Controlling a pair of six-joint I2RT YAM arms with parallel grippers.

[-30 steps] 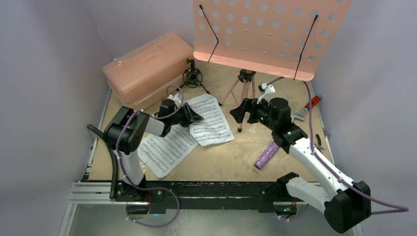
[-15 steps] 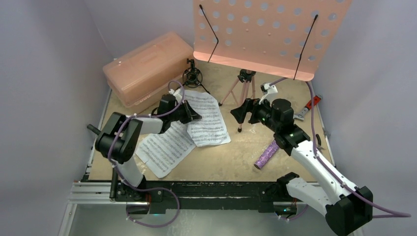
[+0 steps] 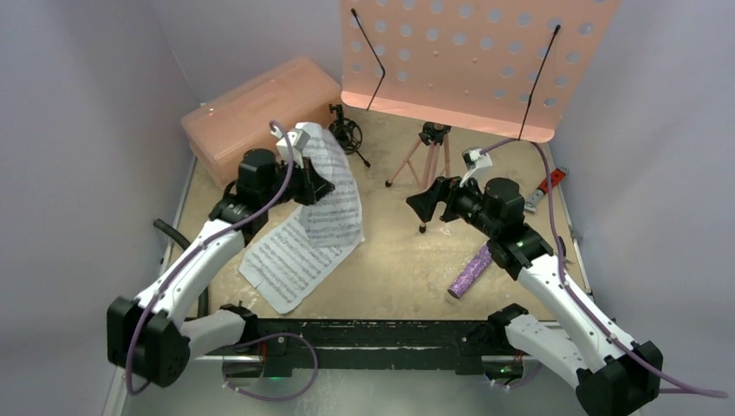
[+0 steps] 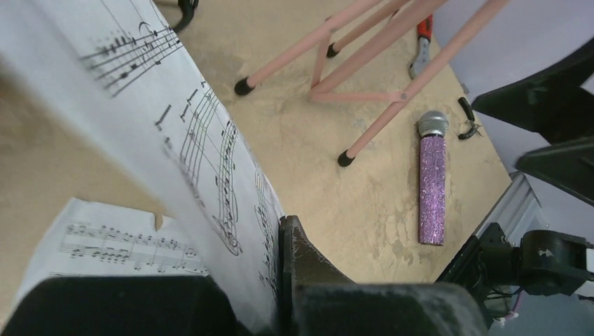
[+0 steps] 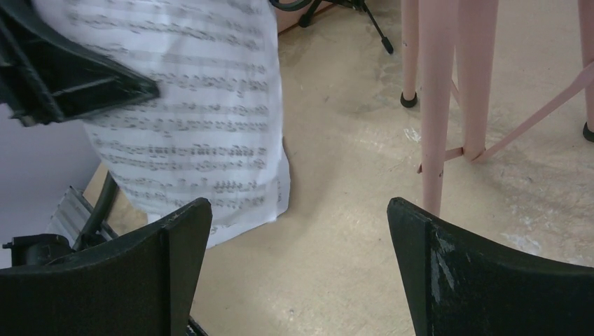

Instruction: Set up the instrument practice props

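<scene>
The pink music stand point(image 3: 472, 65) stands at the back on thin tripod legs point(image 3: 407, 163). My left gripper point(image 3: 317, 184) is shut on one sheet-music page point(image 3: 334, 204) and holds it lifted off the table, hanging; the page fills the left part of the left wrist view point(image 4: 175, 140). The second page point(image 3: 282, 264) lies flat below it. My right gripper point(image 3: 425, 201) is open and empty, beside the stand's legs point(image 5: 438, 105). The glittery purple microphone point(image 3: 470, 271) lies at the front right, also in the left wrist view point(image 4: 432, 185). The black shock-mount mini tripod point(image 3: 347, 134) stands near the case.
A big pink plastic case point(image 3: 260, 117) sits at the back left. A red-handled tool point(image 3: 546, 186) lies at the right edge, behind my right arm. Grey walls close in on both sides.
My left arm has risen and swung left, lifting the gripped page off the table so it now hangs. The right gripper has shifted slightly and stays open.
</scene>
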